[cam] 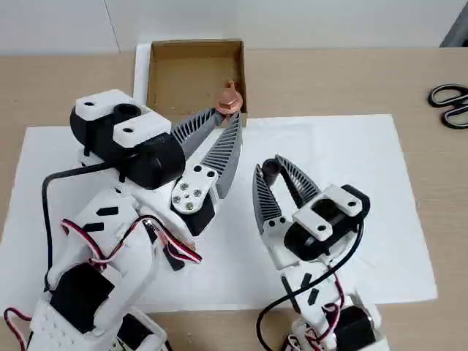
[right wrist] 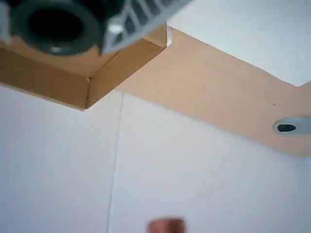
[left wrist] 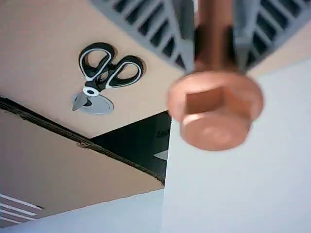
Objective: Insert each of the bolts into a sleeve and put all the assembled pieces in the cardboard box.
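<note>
Pale wooden counter (cam: pixel 329 80), a white paper sheet (cam: pixel 365 219) spread across it.

Nearest, at 5 o'clock on the sheet: right claw (cam: pixel 272 168), closed around a dark grey ring-shaped sleeve (right wrist: pixel 56 24), bore open, held above the paper.

Further out, toward 11 o'clock: left claw (cam: pixel 229 115), clamped on the shank of a copper-coloured bolt with a flanged hex head (left wrist: pixel 214 104). The bolt sits at the fingertips, right at the near right corner of the open brown cardboard box (cam: pixel 196 48). On the box floor, just beyond the bolt's head, the end of another copper-coloured piece shows.

Far right, at 2 o'clock off the sheet: black-handled scissors (cam: pixel 450 104).

Risks, as judged:
- Bolt and sleeve are well apart, and the bolt looks unsleeved. Let go here, it may drop into the box unassembled.
- The grip is right at the tips, so a knock against the box wall could twist the bolt or shake it loose.
- When the two meet, an off-axis approach would jam the shank on the sleeve's rim.
</note>
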Controlling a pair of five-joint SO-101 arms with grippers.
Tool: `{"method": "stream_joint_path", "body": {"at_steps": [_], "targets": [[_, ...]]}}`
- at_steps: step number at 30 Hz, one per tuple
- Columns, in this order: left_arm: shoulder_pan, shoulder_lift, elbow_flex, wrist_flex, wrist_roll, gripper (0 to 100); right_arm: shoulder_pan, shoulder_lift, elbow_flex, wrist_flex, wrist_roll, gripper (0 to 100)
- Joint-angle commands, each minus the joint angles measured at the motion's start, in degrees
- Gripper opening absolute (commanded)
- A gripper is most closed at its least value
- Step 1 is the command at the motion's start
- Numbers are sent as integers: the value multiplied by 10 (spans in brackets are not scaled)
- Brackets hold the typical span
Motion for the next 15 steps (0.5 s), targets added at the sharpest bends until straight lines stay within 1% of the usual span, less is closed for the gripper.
{"method": "stream_joint_path", "body": {"at_steps": [1,5,8,11,15], "targets": [[-1,-11,-3,-21,-2,6,-1,-6,14,-60,16,6],[-1,-11,-2,-22,-4,6,-12,-6,62,-141,67,6],[-4,-12,-5,-20,-4,6,-56,-6,84,-166,91,5],[-26,-34,-1,-18,-4,6,-92,-6,84,-180,109,5],[-45,-72,-1,6,-2,6,-92,-6,84,-221,131,5]]}}
